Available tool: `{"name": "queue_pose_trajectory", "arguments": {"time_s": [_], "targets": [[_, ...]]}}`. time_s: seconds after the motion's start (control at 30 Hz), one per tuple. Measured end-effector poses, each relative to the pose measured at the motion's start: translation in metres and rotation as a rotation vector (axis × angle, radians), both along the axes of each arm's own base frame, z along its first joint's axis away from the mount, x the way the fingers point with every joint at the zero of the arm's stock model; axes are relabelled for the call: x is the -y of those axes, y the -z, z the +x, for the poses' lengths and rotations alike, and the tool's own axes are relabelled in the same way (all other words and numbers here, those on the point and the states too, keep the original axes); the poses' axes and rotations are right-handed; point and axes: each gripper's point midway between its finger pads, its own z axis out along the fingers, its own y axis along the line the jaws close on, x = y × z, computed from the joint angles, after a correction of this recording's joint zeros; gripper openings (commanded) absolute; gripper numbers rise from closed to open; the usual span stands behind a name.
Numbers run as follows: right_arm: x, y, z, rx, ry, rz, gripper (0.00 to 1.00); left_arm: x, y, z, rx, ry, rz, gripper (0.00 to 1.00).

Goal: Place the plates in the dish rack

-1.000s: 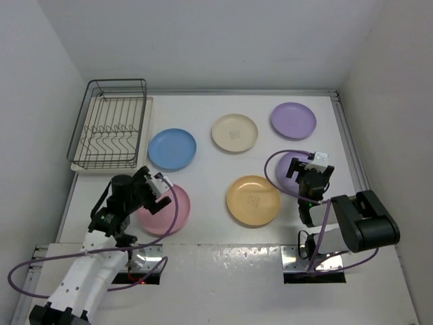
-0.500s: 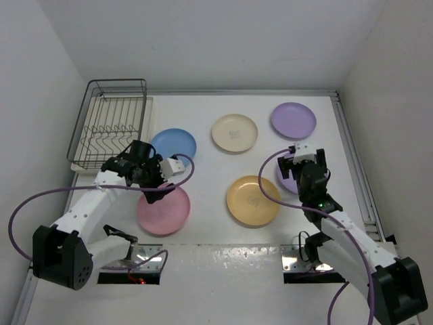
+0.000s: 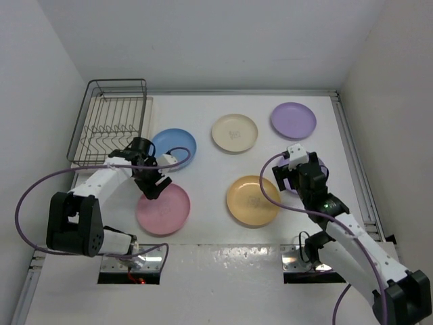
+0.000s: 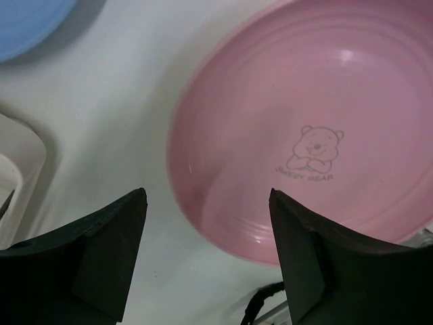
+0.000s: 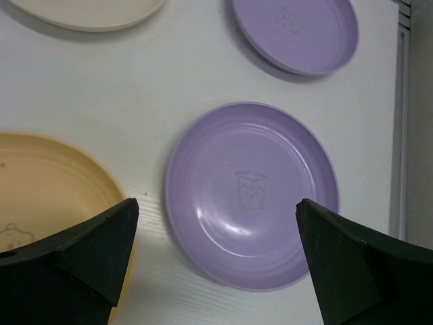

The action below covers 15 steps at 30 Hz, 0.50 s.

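Table (image 3: 210,169): white.
Dish rack (image 3: 111,125): far left corner.
Left gripper (image 4: 206,196): jaws apart, empty, over pink plate (image 4: 325,128) rim, probably not touching.
Right gripper (image 5: 216,203): spread wide, empty, above near-right lilac plate (image 5: 252,193).

the near lilac plate (image 5: 252,193) is mostly hidden from above by the right gripper (image 3: 298,176); the left wrist view crops the pink plate (image 4: 318,122).
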Motion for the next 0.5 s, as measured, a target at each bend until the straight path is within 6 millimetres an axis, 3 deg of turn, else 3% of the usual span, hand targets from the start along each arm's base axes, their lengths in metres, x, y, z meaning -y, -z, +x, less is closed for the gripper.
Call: {"name": "queue_pose_trajectory", "arguments": {"time_s": [0.33, 0.43, 0.47, 0.5], "targets": [[-0.010, 0.004, -0.009, 0.020, -0.043, 0.048, 1.00, -0.001, 0.029, 0.021, -0.017, -0.027, 0.022, 0.69], [-0.013, 0.003, -0.010, 0.021, -0.053, 0.059, 1.00, -0.001, 0.036, 0.026, -0.019, -0.036, 0.023, 0.51], [-0.014, 0.003, -0.010, 0.022, -0.057, 0.062, 1.00, -0.001, 0.038, 0.026, -0.023, -0.039, 0.023, 0.39], [-0.015, 0.003, -0.010, 0.023, -0.060, 0.063, 1.00, 0.000, 0.042, 0.026, -0.029, -0.041, 0.023, 0.33]]}}
